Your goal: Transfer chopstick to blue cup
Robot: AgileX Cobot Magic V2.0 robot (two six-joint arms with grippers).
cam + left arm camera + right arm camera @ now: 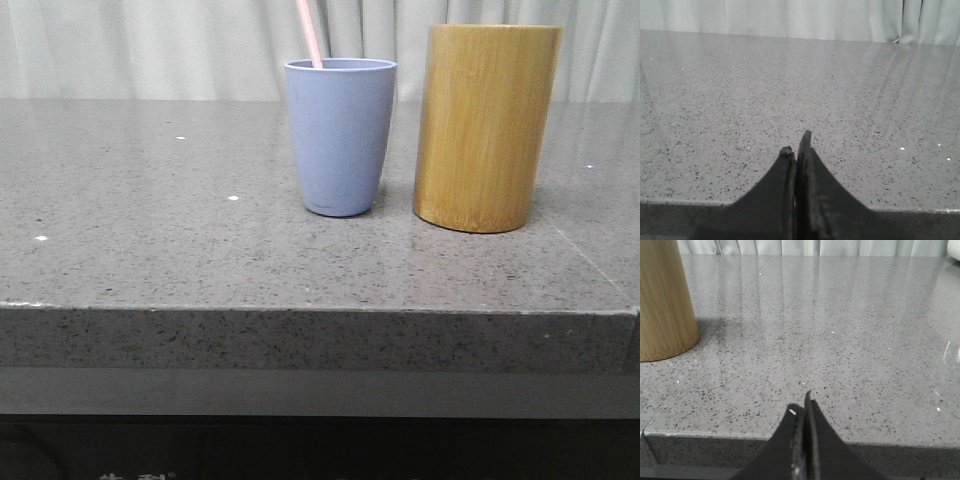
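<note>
Two containers stood upright on the grey speckled stone tabletop (150, 250) when we looked forward over it: a matte lavender-blue handleless cup (340, 140) that tapered toward its base, and just beside it, on our right, a taller yellow-brown bamboo cylinder (487, 128). The two did not touch. A thin, straight, pale pink chopstick (309, 33) sat inside the blue cup, leaning toward our left and rising well above the rim until the frame cut it off. We saw our left gripper (797, 142) from its wrist camera with both dark fingers pressed together, nothing between them, the tips hanging above the near edge of the tabletop with only bare stone ahead of them. Our right gripper (801, 405) was likewise closed on nothing, fingertips over the near edge of the table; the bamboo cylinder stood well ahead of those fingers and off to their left side, apart from them. A white curtain (150, 45) hung behind the table. Small white specks dotted the stone.
</note>
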